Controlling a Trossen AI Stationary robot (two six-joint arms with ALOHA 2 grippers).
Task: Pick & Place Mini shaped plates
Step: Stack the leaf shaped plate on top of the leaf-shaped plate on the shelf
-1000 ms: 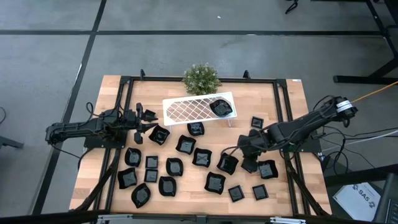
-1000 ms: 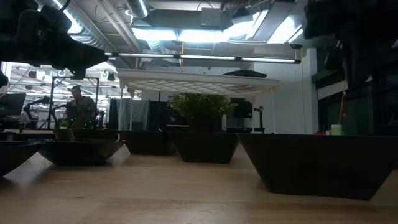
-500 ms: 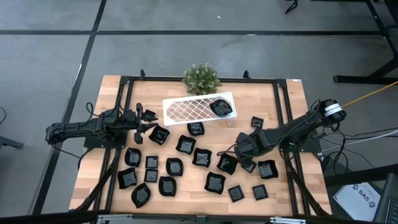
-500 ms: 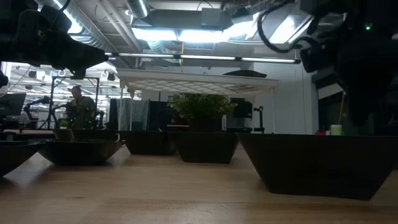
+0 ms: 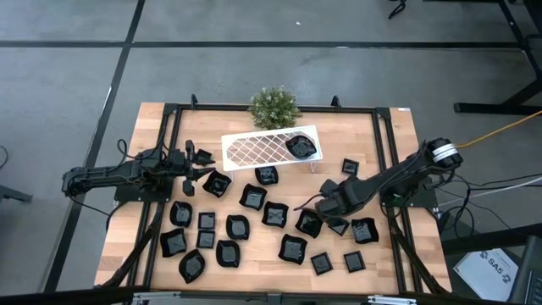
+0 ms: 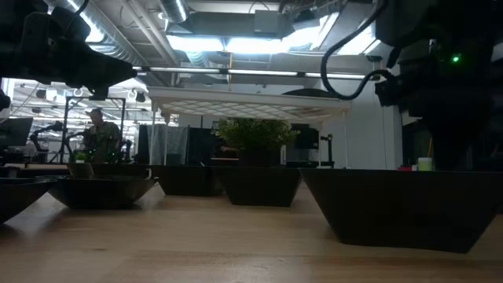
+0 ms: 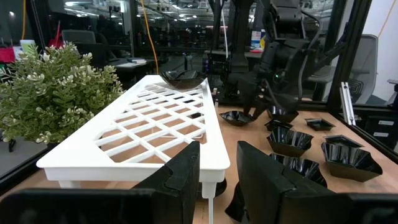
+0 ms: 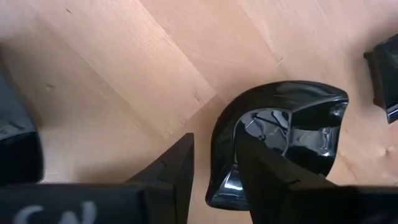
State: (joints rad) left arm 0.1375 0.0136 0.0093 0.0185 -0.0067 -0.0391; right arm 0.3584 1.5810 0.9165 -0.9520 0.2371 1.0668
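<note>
Right pincer [image 8: 214, 168] has moved left and dropped onto a black mini plate [image 8: 280, 134] mid-desk, fingers apart straddling its rim, ready to clamp. Left pincer [image 7: 217, 180] waits, fingers apart, beside the white rack [image 5: 269, 149].

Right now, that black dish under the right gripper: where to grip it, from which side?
Pinch the raised rim of the black dish nearest the right gripper, coming straight down. One finger is already inside the bowl, the other outside its wall; the dish sits flat on the table.

My overhead camera looks straight down; my low one sits at tabletop level, and both share the white lattice rack [image 5: 269, 149] at twelve o'clock.
</note>
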